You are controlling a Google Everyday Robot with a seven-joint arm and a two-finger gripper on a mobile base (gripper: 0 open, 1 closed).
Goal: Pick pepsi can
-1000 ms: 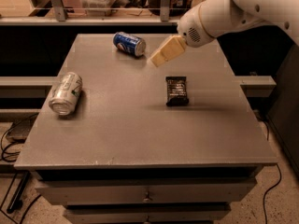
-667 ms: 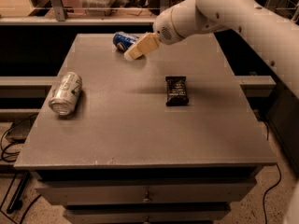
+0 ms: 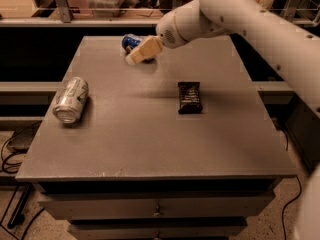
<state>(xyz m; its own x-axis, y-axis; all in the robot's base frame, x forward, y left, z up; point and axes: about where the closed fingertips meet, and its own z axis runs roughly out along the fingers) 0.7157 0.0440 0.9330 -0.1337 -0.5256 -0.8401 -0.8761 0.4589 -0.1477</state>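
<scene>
Camera view: gripper [image 3: 142, 51] overlaps pepsi can [image 3: 130, 41] lying near far edge of table [image 3: 150, 134]; can't tell if clamped or spread.

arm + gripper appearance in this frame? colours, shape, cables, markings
Arm: smooth off-white shell, thick rounded tubular links, bulbous wrist housing with what looks like a small dotted patch. No loose cables or lettering visible. Gripper: tan, blocky, at the far side of the table, overlapping the pepsi can in view.

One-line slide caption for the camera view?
Gripper partly covering the pepsi can near the far edge of the table; silver can and dark packet lie elsewhere.
</scene>
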